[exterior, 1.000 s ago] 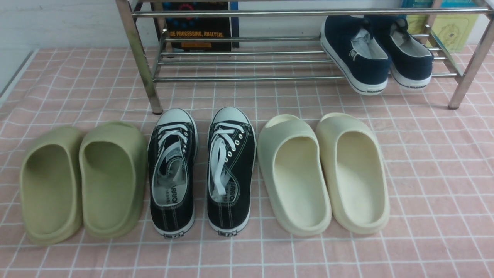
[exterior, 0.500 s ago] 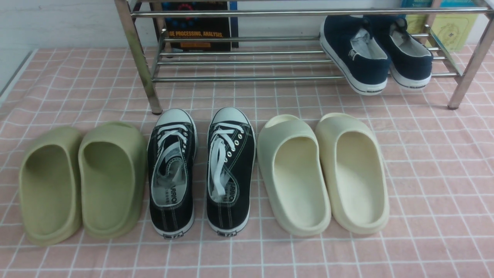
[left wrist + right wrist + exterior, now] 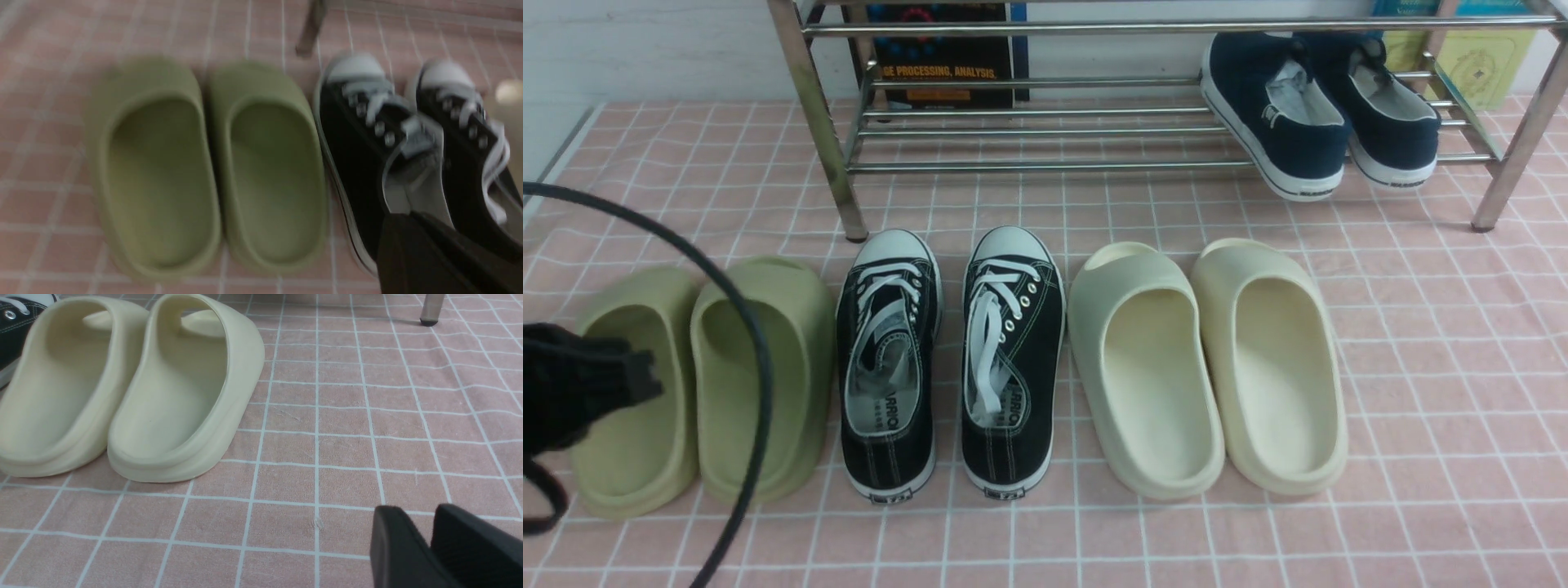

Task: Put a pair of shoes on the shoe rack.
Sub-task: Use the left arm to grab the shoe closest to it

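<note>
My left claw (image 3: 408,218) is clenched on nothing, fingertips together; in its own wrist view it overlaps the near edge of the sneakers, touch can't be confirmed. My right claw (image 3: 412,510) is parted a bit, gap between the fingertips, nothing in it, pink gridded floor cover (image 3: 327,477) behind. In the front view only dark, blurred hardware of my left arm (image 3: 580,380) shows, at the left edge, over the outer olive slide, with a black cable (image 3: 756,343) looping across the olive pair. Task shoes: left black sneaker (image 3: 886,465) and right black sneaker (image 3: 1009,457), both on the floor cover, upright, side by side with a narrow gap, white toe caps toward the rack, laces loose, one lace end dropping into the right shoe. Olive slides (image 3: 760,286) sit just left of them, cream slides (image 3: 1143,269) just right; both slide pairs also point at the rack. Shoe rack (image 3: 1029,167), steel tubes, stands beyond the row. Navy slip-ons (image 3: 1392,131) lie on its lower bars at the right end, heels facing me, sticking out over the front bar. Behind the rack: dark book (image 3: 939,49) at left, yellow-green book (image 3: 1482,69) at right, part hidden. Neither black sneaker is on the rack.
</note>
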